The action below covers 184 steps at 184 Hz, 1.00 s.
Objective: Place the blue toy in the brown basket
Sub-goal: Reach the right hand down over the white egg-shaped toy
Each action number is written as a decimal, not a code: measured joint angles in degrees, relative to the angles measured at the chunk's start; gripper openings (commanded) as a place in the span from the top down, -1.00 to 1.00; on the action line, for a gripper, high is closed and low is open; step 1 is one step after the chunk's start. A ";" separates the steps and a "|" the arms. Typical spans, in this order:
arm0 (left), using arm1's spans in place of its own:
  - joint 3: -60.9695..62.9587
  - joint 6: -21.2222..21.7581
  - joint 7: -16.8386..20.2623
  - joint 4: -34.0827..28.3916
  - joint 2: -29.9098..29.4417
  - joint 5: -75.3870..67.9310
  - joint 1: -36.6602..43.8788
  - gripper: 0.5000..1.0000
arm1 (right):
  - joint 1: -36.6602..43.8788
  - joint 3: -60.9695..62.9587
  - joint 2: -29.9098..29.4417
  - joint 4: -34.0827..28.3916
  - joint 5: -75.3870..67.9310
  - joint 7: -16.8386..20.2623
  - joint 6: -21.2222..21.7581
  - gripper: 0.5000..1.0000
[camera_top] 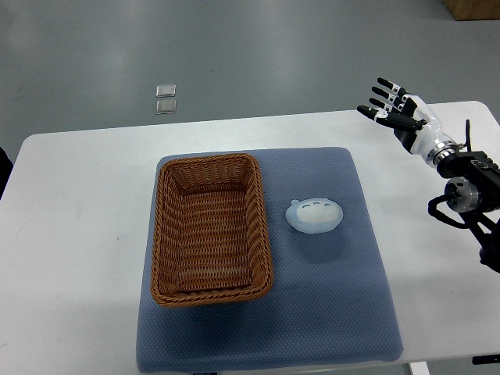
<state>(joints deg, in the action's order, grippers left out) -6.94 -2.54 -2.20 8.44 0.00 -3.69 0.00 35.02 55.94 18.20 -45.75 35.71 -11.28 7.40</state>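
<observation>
A pale blue toy (314, 215) lies on the blue mat (328, 312), just right of the brown wicker basket (211, 227). The basket is empty and stands on the mat's left half. My right hand (393, 108) hovers over the table's far right part, well up and right of the toy, fingers spread and holding nothing. Its arm comes in from the right edge. My left arm does not show.
The white table (70, 234) bears the mat. Two small clear square pieces (165, 99) lie on the grey floor beyond the table's far edge. A brown box corner (473, 8) shows at the top right.
</observation>
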 measured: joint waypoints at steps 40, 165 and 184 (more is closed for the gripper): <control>0.00 0.04 0.00 0.00 0.00 0.00 -0.19 -1.00 | 0.44 -5.47 6.23 -5.21 12.21 -0.30 5.84 -0.64; 0.17 0.06 0.00 -0.02 0.00 0.00 -0.53 -1.00 | 5.66 -23.00 18.78 -25.40 26.71 -0.67 13.64 -0.51; 0.18 0.06 0.00 0.00 0.00 0.00 -0.53 -1.00 | 5.58 -24.68 18.23 -25.58 27.67 -0.67 13.49 -0.34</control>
<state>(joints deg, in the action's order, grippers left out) -6.76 -2.49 -2.20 8.44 0.00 -3.69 -0.53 40.60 31.26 36.43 -71.34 63.38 -11.96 20.89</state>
